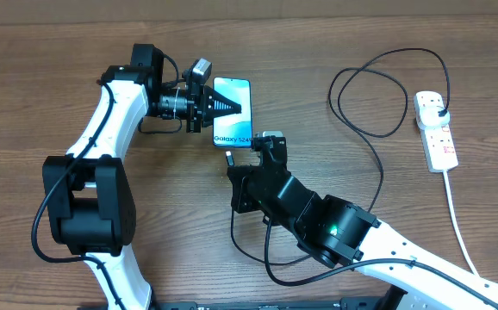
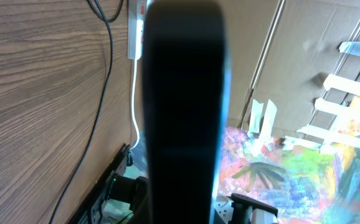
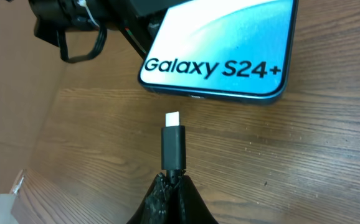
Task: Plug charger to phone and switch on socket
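The phone point(image 1: 233, 120) shows its blue "Galaxy S24+" screen upward at the table's middle. My left gripper point(image 1: 225, 106) is shut on its left side; in the left wrist view the phone point(image 2: 183, 106) is a dark slab between the jaws. My right gripper point(image 3: 174, 183) is shut on the charger just behind its connector tip point(image 3: 173, 142). The tip points at the phone's point(image 3: 223, 50) bottom edge, a short gap away and a little left of the port. The charger's cable point(image 1: 371, 129) loops to its white plug point(image 1: 438, 109) in the socket point(image 1: 438, 138).
The socket's white cord point(image 1: 457, 228) runs toward the front right edge. The socket point(image 2: 139, 25) and its cord also show in the left wrist view. Slack black cable point(image 1: 258, 250) hangs beside the right arm. Cardboard and a colourful mat lie beyond the table edge.
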